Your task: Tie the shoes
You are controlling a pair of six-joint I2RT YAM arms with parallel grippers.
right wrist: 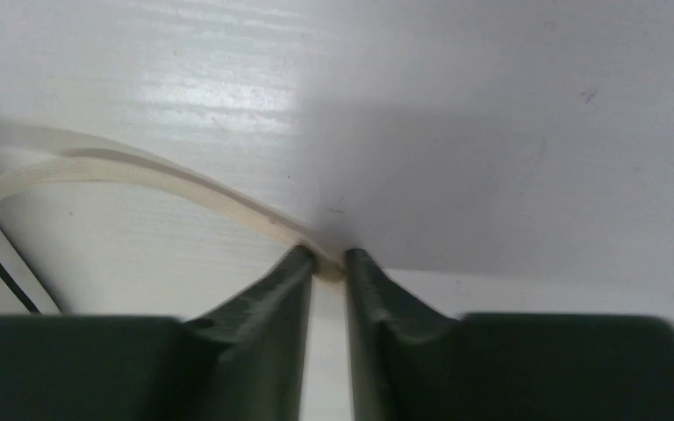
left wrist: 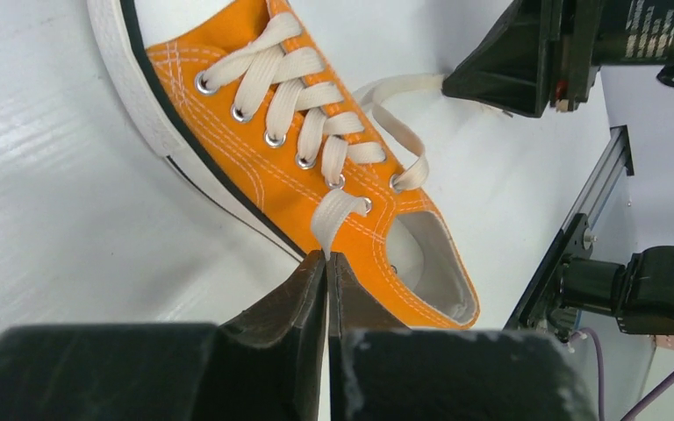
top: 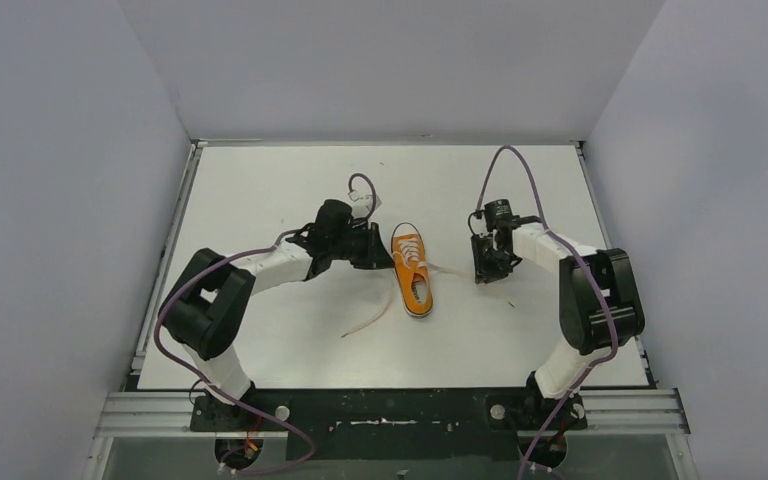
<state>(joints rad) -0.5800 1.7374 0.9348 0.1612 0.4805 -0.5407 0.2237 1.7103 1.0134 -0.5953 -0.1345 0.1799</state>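
The orange shoe [top: 412, 272] lies on the white table [top: 260, 200], between the two sets of jaws. It is just beside the left jaws and a little way from the right jaws. It is not tied yet.

The left jaws are pressed together on the left lace [left wrist: 333, 219], very close to the top hole where it comes out of the shoe. The right jaws are nearly together too, with the right lace [right wrist: 140, 171] pinched at their tips, low down by the table.

Things could go wrong from here. The shoe looks small and light, and nothing holds it down. If one arm pulls harder than the other, the shoe may slide or tip over. The laces are flat and thin, so a quick tug could make one slip out of the jaws. The left jaws hold so close to the shoe that there is little slack to cross over with. The right jaws are so low that their tips might scrape the table.

The top view shows a loose lace end [top: 363, 321] lying on the table on the near side of the left jaws. Neither wrist view shows it. The left wrist view shows the lace holes and just where the lace goes into the left jaws, which is too small to see from above. The right wrist view shows the pinch on the right lace up close, but almost none of the shoe.
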